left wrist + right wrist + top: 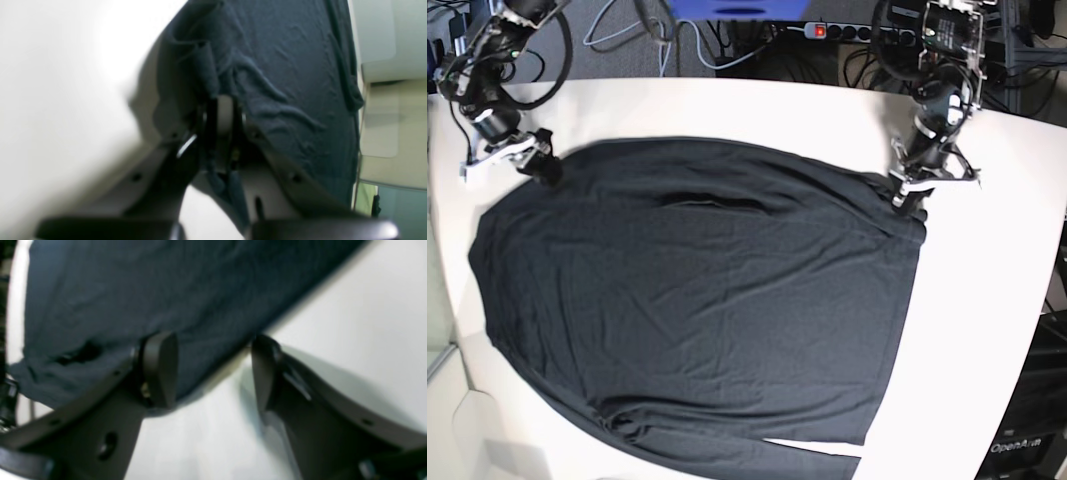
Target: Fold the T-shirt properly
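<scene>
The black T-shirt (707,300) lies spread flat over the white table (992,300), lightly wrinkled. At the shirt's far right corner my left gripper (909,196) is shut on the fabric. In the left wrist view a bunched fold of the T-shirt (293,66) is pinched in the left gripper (222,103). My right gripper (539,160) stands at the far left corner of the shirt. In the right wrist view the right gripper (213,363) is open, one finger (160,370) over the T-shirt (166,290), the other over bare table, nothing held.
A power strip (827,30) and loose cables (637,30) lie behind the table's far edge. The table's right edge (1037,330) runs diagonally, with dark equipment (1037,420) beyond it. A strip of bare table shows at the shirt's lower hem (812,445).
</scene>
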Controlling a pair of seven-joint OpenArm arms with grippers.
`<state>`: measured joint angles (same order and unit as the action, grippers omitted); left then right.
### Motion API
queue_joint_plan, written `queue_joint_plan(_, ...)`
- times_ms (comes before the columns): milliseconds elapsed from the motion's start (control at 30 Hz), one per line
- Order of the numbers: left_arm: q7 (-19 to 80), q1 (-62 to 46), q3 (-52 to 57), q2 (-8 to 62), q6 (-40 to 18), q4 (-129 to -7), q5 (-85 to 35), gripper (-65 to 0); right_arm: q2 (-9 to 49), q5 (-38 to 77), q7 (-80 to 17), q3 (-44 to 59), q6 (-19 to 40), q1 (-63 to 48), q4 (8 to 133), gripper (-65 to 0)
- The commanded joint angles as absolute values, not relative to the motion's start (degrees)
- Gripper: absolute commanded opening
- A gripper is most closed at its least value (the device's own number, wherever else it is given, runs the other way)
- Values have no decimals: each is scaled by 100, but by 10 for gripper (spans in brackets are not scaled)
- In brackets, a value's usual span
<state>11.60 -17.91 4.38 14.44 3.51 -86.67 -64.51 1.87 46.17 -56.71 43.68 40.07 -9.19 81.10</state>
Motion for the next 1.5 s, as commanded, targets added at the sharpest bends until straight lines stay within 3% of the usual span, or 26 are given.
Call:
queue_joint_plan(0, 1086, -1754, 462, 1499, 277, -8760, -6475, -624, 215, 4435, -5851, 4374, 4000, -901, 8048, -296)
queue_joint_plan(233, 1086, -1754, 462, 1499, 277, -8760, -6475, -624, 224, 4462, -5859, 4338, 4000, -875, 7925, -310)
queue_joint_plan(433, 1086, -1754, 462, 1481, 277, -8760, -6475, -624, 242, 4462, -5859, 4338, 4000, -866, 7925, -467)
queue_joint_plan(1000, 1086, -1754, 453, 1481, 277, -8760, -6475, -624, 356, 4435, -5859, 4163, 4000, -558, 7925, -482)
queue_joint_plan(1200, 1086, -1754, 453, 1481, 277, -8760, -6484, -624, 374, 4435, -5859, 4154, 4000, -593, 7943, -612)
queue_joint_plan(1467, 1086, -1754, 453, 1481, 277, -8760, -6484, -624, 453, 4453, -5859, 4163, 4000, -576, 7969, -622)
